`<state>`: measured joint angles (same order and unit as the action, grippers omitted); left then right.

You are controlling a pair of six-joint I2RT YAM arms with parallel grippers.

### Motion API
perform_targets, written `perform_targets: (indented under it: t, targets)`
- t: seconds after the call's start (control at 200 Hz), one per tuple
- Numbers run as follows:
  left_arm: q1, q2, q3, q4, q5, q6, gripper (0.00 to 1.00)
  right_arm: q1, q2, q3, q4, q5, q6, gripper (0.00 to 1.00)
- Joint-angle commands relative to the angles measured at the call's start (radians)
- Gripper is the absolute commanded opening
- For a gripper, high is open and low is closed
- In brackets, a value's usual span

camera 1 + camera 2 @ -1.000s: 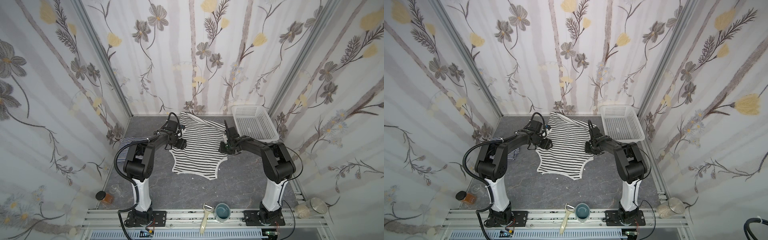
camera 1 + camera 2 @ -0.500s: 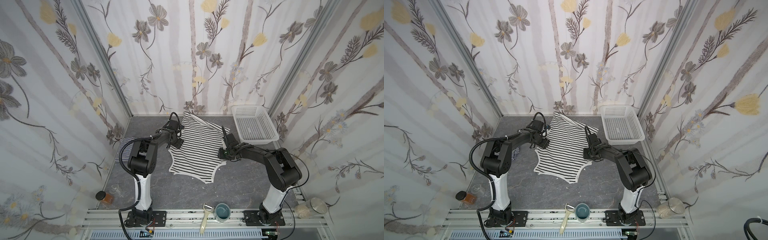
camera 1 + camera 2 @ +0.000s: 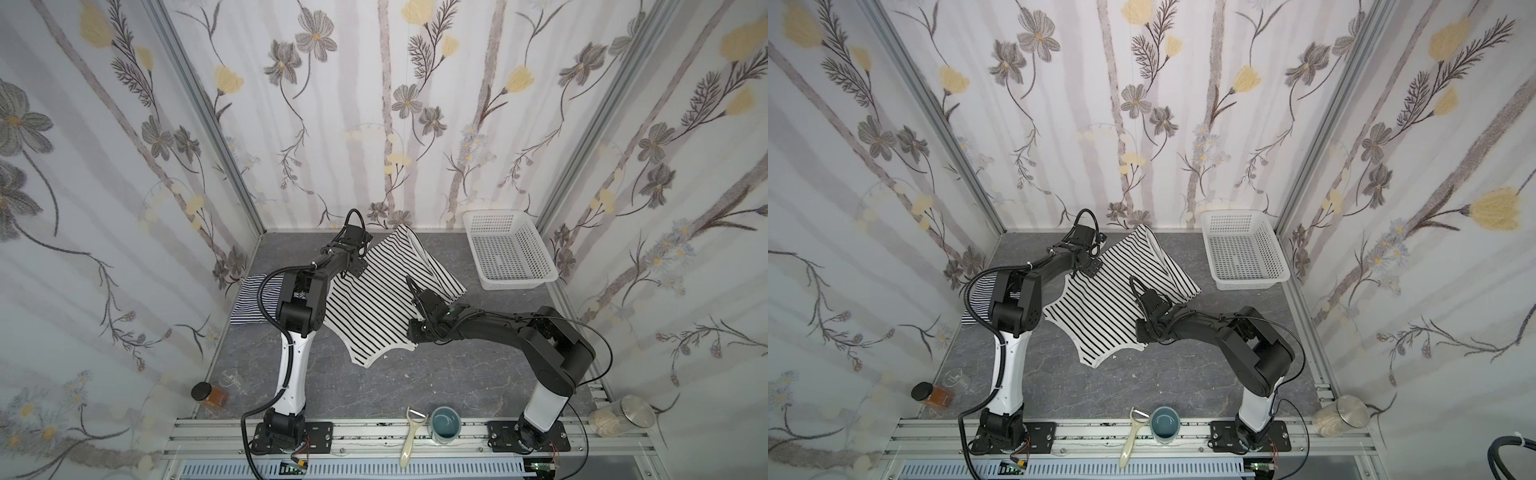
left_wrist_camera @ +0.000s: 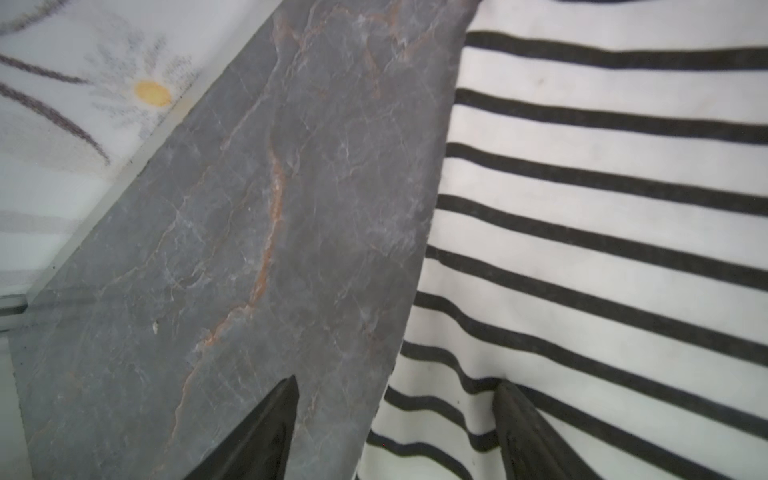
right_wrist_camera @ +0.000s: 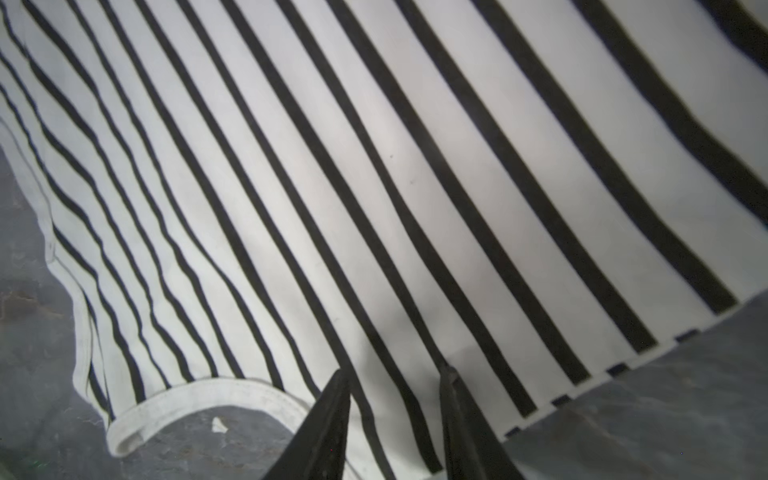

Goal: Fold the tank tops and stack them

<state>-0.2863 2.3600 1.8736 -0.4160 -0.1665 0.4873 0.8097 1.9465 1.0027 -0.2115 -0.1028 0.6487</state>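
Both top views, grey tabletop (image 3: 374, 386), floral walls (image 3: 353, 104), striped top (image 3: 374, 316)

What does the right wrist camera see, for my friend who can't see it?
A white black-striped tank top fills the view, lying on the grey table. The right gripper shows two dark fingertips, slightly apart, over the cloth near its white trim.

The left arm (image 3: 300, 297) reaches far forward. The left gripper (image 4: 395, 384) points down with its two fingers spread wide. The right arm (image 3: 492, 327) stretches low toward the middle. The right gripper (image 5: 395, 372) has its fingers a little apart.
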Motion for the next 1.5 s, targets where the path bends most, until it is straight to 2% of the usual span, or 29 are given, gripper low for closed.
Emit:
perform_targets:
  t: [0.0,0.205,0.27,0.33,0.455,0.57,0.685,0.71,0.844,1.084,1.284,1.494]
  targets:
    - [-0.006,0.067,0.093,-0.043,-0.023,0.045,0.77,0.076,0.038,0.039,-0.023,-0.082,0.096,0.38]
    - [-0.025,0.146,0.267,-0.082,0.015,0.038,0.79,0.209,0.108,0.203,0.017,-0.212,0.149,0.39]
    - [-0.029,0.127,0.273,-0.087,0.038,0.017,0.79,0.218,0.076,0.221,0.003,-0.194,0.146,0.39]
    - [-0.031,0.076,0.248,-0.091,0.072,-0.016,0.79,0.206,0.007,0.202,-0.022,-0.121,0.146,0.4]
    - [-0.029,-0.099,0.092,-0.09,0.199,-0.092,0.79,0.146,-0.103,0.16,-0.158,0.1,0.127,0.42]
    - [-0.034,-0.254,-0.102,-0.088,0.316,-0.15,0.79,0.061,-0.126,0.124,-0.241,0.22,0.07,0.44]
    - [-0.037,-0.364,-0.286,-0.084,0.358,-0.18,0.77,0.017,-0.097,0.126,-0.276,0.31,0.006,0.46]
    - [-0.038,-0.384,-0.322,-0.083,0.36,-0.181,0.77,-0.019,-0.082,0.134,-0.287,0.335,-0.007,0.46]
    - [-0.038,-0.475,-0.506,-0.068,0.376,-0.187,0.76,-0.044,-0.016,0.188,-0.328,0.423,-0.061,0.46]
    - [-0.04,-0.551,-0.752,-0.031,0.388,-0.179,0.75,-0.067,0.07,0.241,-0.371,0.531,-0.11,0.46]
    - [-0.04,-0.559,-0.835,-0.016,0.385,-0.169,0.74,-0.097,0.104,0.246,-0.374,0.59,-0.135,0.43]
    - [-0.04,-0.552,-0.888,-0.006,0.316,-0.111,0.74,-0.101,0.12,0.265,-0.359,0.57,-0.156,0.4]
